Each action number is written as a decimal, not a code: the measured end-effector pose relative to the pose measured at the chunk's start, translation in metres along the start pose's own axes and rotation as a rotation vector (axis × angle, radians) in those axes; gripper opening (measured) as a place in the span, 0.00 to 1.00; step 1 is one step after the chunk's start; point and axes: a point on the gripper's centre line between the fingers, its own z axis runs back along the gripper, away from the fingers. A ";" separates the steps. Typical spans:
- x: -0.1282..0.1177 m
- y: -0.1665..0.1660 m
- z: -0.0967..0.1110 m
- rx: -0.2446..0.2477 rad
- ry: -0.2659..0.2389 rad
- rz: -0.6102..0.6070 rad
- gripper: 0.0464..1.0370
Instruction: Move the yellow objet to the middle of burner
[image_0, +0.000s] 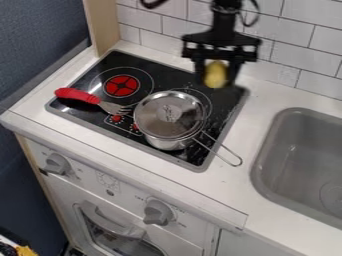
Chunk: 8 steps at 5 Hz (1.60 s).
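camera view: the fingers (217, 80) clasp the yellow object (216, 74) over the stove (170, 75), probably held high so it clears the pot (165, 143) toward the red burner (121, 85).

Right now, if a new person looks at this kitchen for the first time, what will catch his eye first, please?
Probably the yellow object first, held in the black tool above the cooktop's back right. Next come the shiny lidded saucepan at the cooktop's front and the bright red burner at back left. The red-handled fork lies at the left, tines toward the saucepan.
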 end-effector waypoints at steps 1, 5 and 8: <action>0.010 0.029 -0.008 -0.006 -0.012 0.099 0.59; 0.032 0.098 -0.037 0.051 0.031 0.381 0.59; 0.024 0.098 -0.051 0.073 0.107 0.396 0.59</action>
